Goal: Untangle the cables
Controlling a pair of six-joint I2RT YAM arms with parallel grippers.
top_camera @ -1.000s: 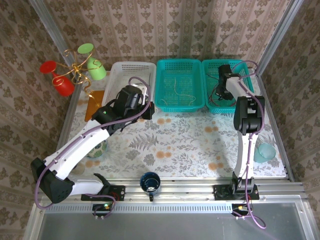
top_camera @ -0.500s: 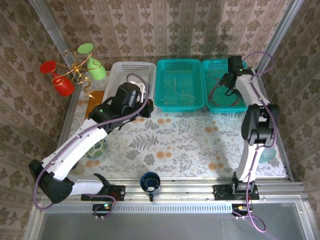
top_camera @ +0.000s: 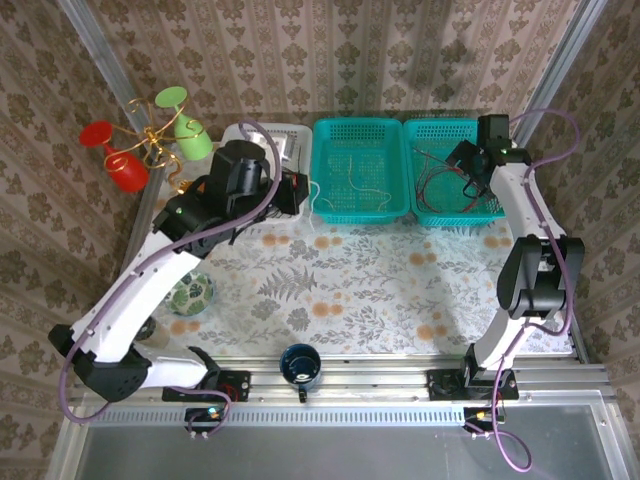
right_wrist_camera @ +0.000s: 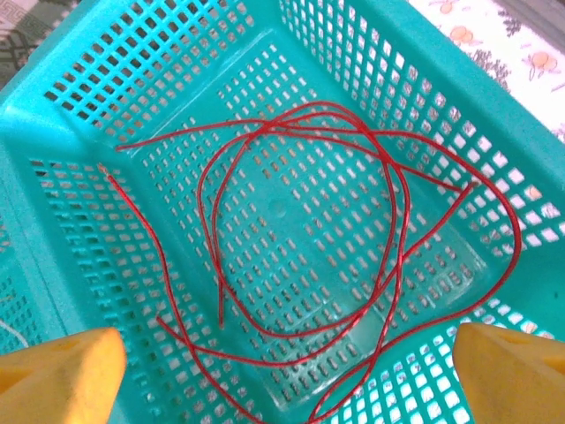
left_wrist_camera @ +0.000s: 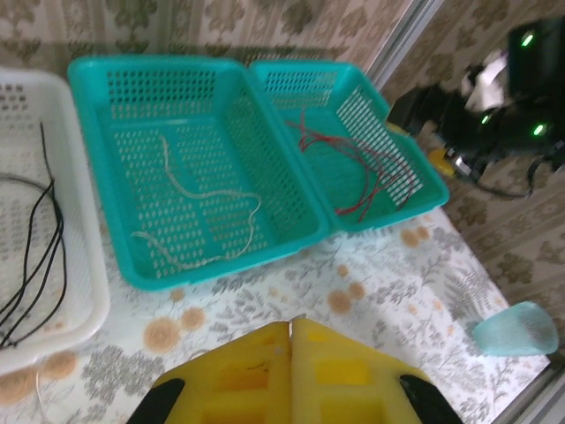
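Snag risk: tangled thin red wire loops (right_wrist_camera: 399, 212) in teal plastic mesh basket (right_wrist_camera: 380, 53) under wide-open, empty right gripper (right_wrist_camera: 287, 371); left gripper (left_wrist_camera: 290, 329) clamped shut, contents unclear.

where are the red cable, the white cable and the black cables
red cable (right_wrist_camera: 403, 208), right wrist view, right side of its loop
white cable (left_wrist_camera: 212, 196), left wrist view, its middle stretch
black cables (left_wrist_camera: 55, 231), left wrist view, the bunched strands

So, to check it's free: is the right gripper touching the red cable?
Apart. The right wrist view shows the right gripper open, fingers wide, with the red cable lying on the teal basket floor clear of both.
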